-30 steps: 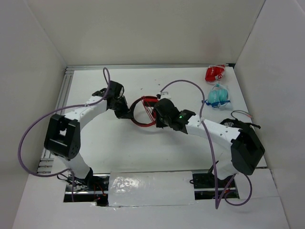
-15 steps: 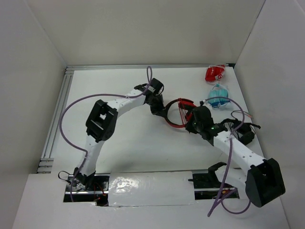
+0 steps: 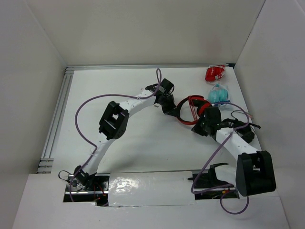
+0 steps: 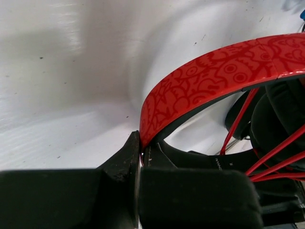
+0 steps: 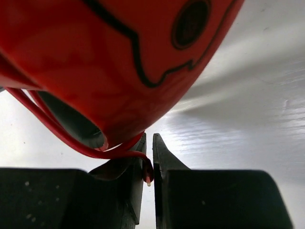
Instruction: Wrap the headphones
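The red headphones (image 3: 189, 101) are held between my two grippers right of the table's middle, with their thin red cable wound across the band in several strands (image 4: 239, 118). My left gripper (image 3: 170, 108) is shut on the patterned red headband (image 4: 214, 78), its jaws pinching the band's middle. My right gripper (image 3: 202, 123) is just right of the headphones, under a red ear cup (image 5: 95, 57). Its jaws (image 5: 148, 164) are shut on the end of the red cable (image 5: 57, 134). The black ear pads (image 4: 281, 124) show partly behind the strands.
A small red packet (image 3: 214, 73) and a teal packet (image 3: 218, 95) lie at the back right, the teal one close behind my right gripper. White walls enclose the table (image 3: 95, 105). A metal rail (image 3: 59, 114) runs along the left edge.
Both arms have carried the headphones to the right, from the table's middle to beside the teal packet. The left arm has stretched out; the right arm has folded back.
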Motion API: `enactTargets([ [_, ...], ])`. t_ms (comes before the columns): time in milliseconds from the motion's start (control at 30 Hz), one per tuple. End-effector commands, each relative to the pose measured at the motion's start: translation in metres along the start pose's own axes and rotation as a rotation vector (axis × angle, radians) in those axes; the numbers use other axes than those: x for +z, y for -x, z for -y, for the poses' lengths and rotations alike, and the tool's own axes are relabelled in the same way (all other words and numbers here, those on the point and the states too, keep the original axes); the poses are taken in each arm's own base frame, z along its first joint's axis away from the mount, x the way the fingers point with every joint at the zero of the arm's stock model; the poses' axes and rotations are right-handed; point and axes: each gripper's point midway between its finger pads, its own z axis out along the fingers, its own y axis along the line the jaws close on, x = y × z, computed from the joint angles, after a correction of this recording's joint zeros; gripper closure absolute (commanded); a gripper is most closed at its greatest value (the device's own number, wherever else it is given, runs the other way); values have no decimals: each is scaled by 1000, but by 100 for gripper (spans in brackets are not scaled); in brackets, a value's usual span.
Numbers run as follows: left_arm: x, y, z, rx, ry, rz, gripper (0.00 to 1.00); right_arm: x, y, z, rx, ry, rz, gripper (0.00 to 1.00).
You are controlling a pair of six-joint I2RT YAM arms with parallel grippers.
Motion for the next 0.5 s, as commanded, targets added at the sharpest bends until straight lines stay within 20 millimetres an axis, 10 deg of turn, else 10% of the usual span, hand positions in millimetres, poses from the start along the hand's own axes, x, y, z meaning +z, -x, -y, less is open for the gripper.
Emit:
enactTargets([
  [0,-23,1,52,30,-174,-5,95,1,5,4,-6,5,-10,83],
  [233,-20,1,46,56,-149,-2,90,13,22,12,32,-25,-18,93],
  [467,-20,-2,48,124,-153,6,58,18,23,13,38,-8,-45,93],
])
